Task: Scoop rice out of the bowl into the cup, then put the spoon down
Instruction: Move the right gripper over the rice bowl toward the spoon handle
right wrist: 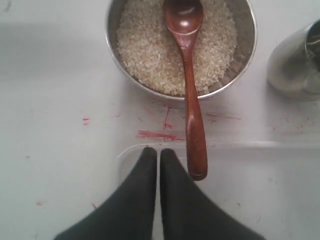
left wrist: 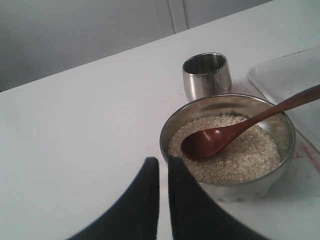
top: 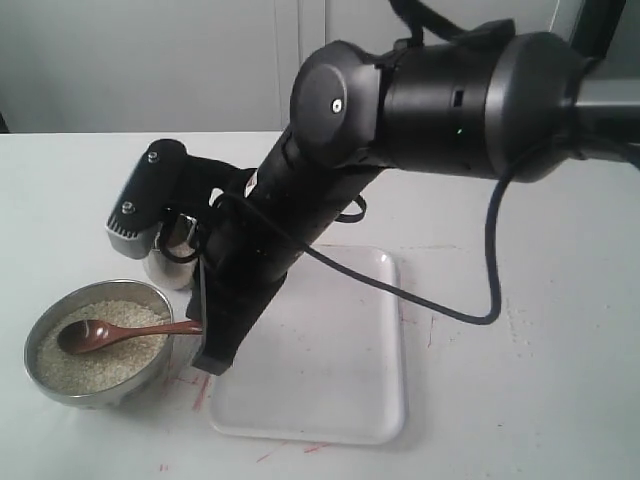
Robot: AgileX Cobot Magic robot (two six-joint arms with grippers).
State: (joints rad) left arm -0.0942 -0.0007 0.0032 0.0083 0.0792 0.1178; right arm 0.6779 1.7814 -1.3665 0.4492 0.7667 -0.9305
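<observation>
The steel bowl (top: pixel 32 352) holds off-white rice (top: pixel 95 368) at the front left. The dark wooden spoon (top: pixel 100 333) lies in it, scoop on the rice and handle over the rim toward the tray. My right gripper (right wrist: pixel 158 151) reaches across the middle. It is shut with nothing between its fingers, and the spoon handle's end (right wrist: pixel 196 160) lies just beside one finger. The steel cup (left wrist: pixel 206 77) stands upright behind the bowl, partly hidden by the arm in the exterior view. My left gripper (left wrist: pixel 162 160) is slightly open and empty, close to the bowl (left wrist: pixel 240 190).
A white tray (top: pixel 330 370) lies right of the bowl, under the right arm. Red scribble marks (right wrist: pixel 155 134) streak the white table between bowl and tray. A black cable (top: pixel 470 310) loops from the arm over the tray's far corner.
</observation>
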